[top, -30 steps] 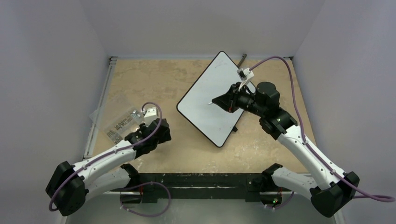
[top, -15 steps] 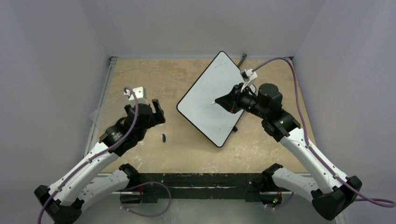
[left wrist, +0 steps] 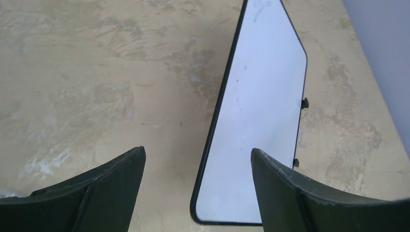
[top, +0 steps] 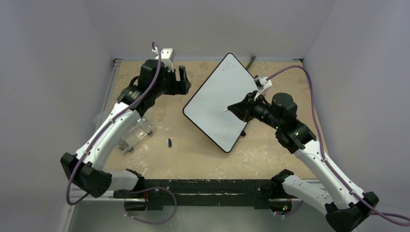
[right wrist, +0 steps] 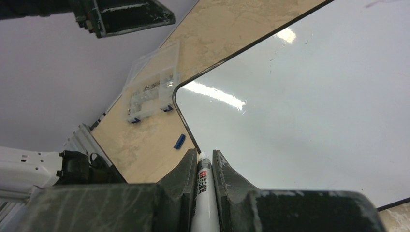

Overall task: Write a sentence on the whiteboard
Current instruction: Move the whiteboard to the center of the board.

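The whiteboard (top: 215, 104) lies tilted on the table, its white face blank; no sentence shows on it in any view. My right gripper (top: 231, 108) is shut on a white marker (right wrist: 204, 193) and hovers over the board's middle, marker tip (top: 226, 110) pointing at the surface. The board fills much of the right wrist view (right wrist: 314, 111). My left gripper (top: 183, 77) is open and empty, above the table just left of the board's far left edge. In the left wrist view (left wrist: 197, 151) the board's near corner (left wrist: 261, 121) sits between the fingers, lower down.
A clear plastic box of small parts (top: 129, 136) lies at the left, also in the right wrist view (right wrist: 151, 87). A small blue cap (top: 169, 142) lies on the table left of the board. A dark rod (top: 250, 62) sits behind the board. Walls enclose three sides.
My left arm swung from over the plastic box up to the back, beside the board. The blue cap came into view on the table. My right gripper shifted slightly right with the marker.
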